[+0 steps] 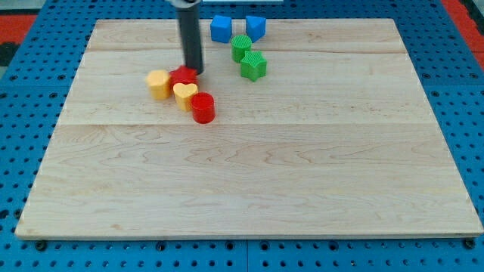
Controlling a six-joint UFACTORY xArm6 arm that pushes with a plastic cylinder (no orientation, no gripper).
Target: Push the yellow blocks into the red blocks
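A yellow block [159, 83] lies at the left of a tight cluster in the upper left of the board. A yellow heart block [185, 95] sits beside it, touching a red block [182, 76] above and a red cylinder [203, 107] at its lower right. My dark rod comes down from the view's top, and my tip [194, 72] rests just right of the upper red block, touching or nearly touching it.
Two blue blocks [221, 28] [255, 28] lie near the board's top edge. Two green blocks [241, 47] [253, 66] sit below them, right of my rod. The wooden board [249, 166] lies on a blue pegboard.
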